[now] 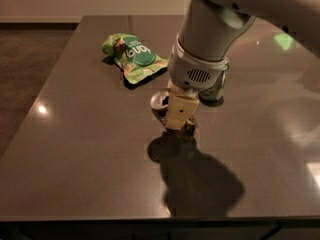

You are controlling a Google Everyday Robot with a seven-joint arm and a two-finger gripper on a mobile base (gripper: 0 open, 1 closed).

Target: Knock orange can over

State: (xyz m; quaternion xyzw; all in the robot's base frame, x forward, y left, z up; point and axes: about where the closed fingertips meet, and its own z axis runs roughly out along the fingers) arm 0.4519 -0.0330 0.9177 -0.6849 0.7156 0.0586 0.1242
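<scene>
The orange can (160,102) leans to the left near the middle of the dark table (75,149); its silver top and a strip of its dark side show. My gripper (181,118) hangs from the white arm and is pressed against the can's right side, hiding most of the can's body. It has hold of the can.
A green snack bag (133,57) lies at the back left. A green-and-white can (216,90) stands just behind the arm, mostly hidden by it. The table's front edge runs along the bottom of the view, its left edge by the floor.
</scene>
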